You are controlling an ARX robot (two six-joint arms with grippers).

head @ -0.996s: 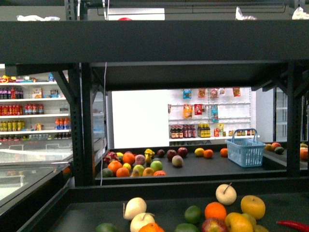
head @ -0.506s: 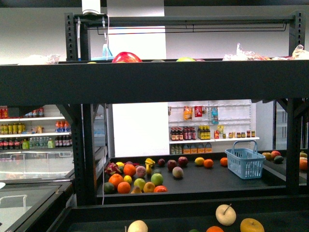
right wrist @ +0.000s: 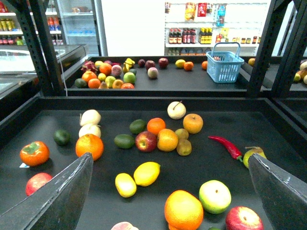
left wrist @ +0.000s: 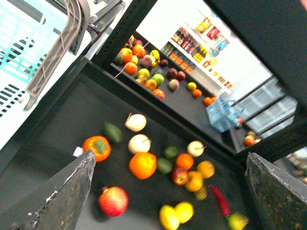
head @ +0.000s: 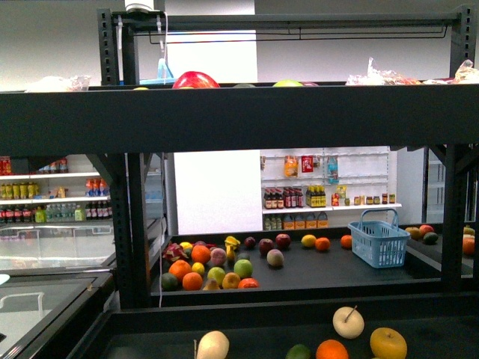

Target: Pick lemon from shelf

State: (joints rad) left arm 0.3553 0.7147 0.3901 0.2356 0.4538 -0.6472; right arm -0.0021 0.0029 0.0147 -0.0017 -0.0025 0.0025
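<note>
The lemon (right wrist: 147, 173), bright yellow and oval, lies on the black shelf (right wrist: 268, 129) tier among loose fruit, with a smaller yellow oval fruit (right wrist: 125, 185) touching its side. My right gripper (right wrist: 170, 157) hangs open over the tier, and the lemon sits between and a little below its fingers without touching them. In the blurred left wrist view the lemon (left wrist: 184, 211) shows low on the same tier, with my left gripper (left wrist: 170, 154) open and empty above the fruit. The front view shows the shelf (head: 239, 112) but neither gripper nor the lemon.
Close to the lemon lie a big orange (right wrist: 183, 210), a green-yellow apple (right wrist: 215, 196) and a red chilli (right wrist: 226, 145). Black upright posts (right wrist: 38, 52) flank the tier. A blue basket (right wrist: 224, 61) stands on the far rack. A pale blue crate (left wrist: 24, 52) is beside the left wrist.
The front view has risen: the shelf's lip and the fruit below it sank in the picture, and the top tier with a red fruit came into sight.
</note>
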